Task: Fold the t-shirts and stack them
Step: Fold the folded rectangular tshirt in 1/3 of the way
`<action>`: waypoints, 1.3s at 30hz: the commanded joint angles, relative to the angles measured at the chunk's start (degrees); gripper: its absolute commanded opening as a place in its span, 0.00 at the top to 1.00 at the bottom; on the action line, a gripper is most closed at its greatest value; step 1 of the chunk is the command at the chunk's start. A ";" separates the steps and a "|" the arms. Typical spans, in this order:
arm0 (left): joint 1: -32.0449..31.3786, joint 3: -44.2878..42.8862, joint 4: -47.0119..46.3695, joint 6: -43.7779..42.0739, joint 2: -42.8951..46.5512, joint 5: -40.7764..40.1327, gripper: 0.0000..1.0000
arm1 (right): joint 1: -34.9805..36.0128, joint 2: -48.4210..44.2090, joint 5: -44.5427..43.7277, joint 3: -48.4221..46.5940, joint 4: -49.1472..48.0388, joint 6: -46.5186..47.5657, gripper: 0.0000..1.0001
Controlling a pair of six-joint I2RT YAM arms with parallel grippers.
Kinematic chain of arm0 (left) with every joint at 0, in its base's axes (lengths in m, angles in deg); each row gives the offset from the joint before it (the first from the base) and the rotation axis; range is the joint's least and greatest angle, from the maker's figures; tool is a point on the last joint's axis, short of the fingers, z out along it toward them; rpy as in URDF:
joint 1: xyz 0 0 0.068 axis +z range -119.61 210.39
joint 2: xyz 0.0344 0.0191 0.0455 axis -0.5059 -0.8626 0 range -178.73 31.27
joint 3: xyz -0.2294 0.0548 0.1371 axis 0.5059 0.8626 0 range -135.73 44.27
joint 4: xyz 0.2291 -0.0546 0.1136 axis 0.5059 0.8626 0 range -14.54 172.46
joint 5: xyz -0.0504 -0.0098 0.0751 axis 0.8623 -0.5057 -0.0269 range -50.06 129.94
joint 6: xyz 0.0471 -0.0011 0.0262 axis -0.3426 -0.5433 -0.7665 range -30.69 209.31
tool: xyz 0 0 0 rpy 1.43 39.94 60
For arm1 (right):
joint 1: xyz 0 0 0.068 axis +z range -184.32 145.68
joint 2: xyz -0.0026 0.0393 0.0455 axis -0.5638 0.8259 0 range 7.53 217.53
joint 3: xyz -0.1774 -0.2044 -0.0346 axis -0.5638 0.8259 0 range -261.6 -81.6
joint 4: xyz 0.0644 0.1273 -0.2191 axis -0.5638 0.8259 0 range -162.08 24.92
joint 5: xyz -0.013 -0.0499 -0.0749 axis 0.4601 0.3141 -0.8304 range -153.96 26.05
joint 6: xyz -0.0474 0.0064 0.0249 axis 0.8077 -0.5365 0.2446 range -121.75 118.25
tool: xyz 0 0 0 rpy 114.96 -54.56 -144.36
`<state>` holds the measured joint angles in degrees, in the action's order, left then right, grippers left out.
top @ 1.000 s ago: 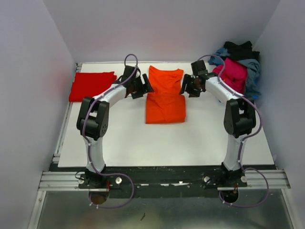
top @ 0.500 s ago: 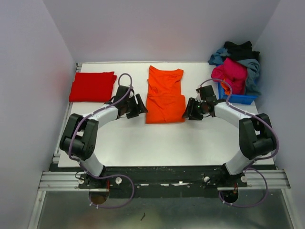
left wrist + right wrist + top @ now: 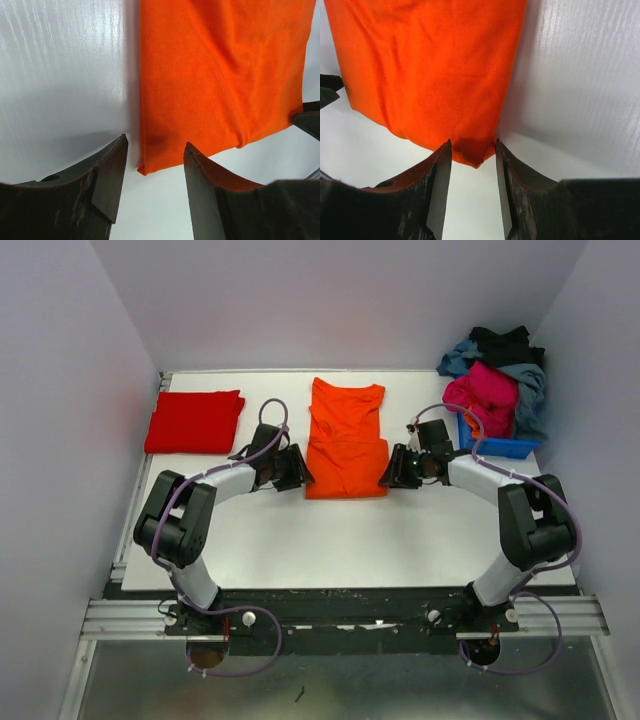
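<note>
A bright orange t-shirt [image 3: 346, 445] lies partly folded in the middle of the white table, collar end at the back. My left gripper [image 3: 298, 473] is open at its near left corner; in the left wrist view [image 3: 155, 143] that corner [image 3: 146, 165] lies between the fingers, not touching them. My right gripper [image 3: 390, 472] is open at the near right corner; in the right wrist view [image 3: 472, 144] that corner [image 3: 476, 156] sits between the fingers. A red folded shirt [image 3: 195, 420] lies at the back left. Pink, grey-blue and black shirts [image 3: 497, 385] are piled at the back right.
The pile sits in and over a blue bin [image 3: 500, 447] at the back right corner. White walls close in the table on three sides. A metal rail [image 3: 345, 620] runs along the near edge with both arm bases.
Both grippers have come back from the sides of the shirt's far half to its near corners, then closed in on them. The shirt has not moved.
</note>
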<state>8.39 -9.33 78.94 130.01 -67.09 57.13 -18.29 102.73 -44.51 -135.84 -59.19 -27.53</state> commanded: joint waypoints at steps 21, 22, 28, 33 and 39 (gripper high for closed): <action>-0.76 3.95 -4.28 0.07 -0.33 3.64 1.00 | 0.05 2.71 1.22 -0.16 4.42 -2.08 0.82; -0.76 3.95 -3.76 -0.19 0.10 2.94 1.00 | 0.05 3.58 -0.01 -0.86 6.26 -2.17 0.87; -0.68 3.15 1.26 -2.65 1.95 -1.37 1.00 | -0.04 5.96 -9.60 -6.05 14.71 -0.50 0.92; -0.68 3.68 1.18 -2.04 2.56 -0.85 1.00 | -0.04 4.39 -11.00 -6.15 14.98 -0.50 0.75; -0.68 6.05 0.82 -1.33 4.67 -0.23 0.90 | -0.04 -2.56 -8.82 -1.84 12.26 -0.76 0.47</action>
<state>7.63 -5.42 78.55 128.99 -65.39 58.13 -18.20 104.87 -53.12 -139.88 -46.87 -28.56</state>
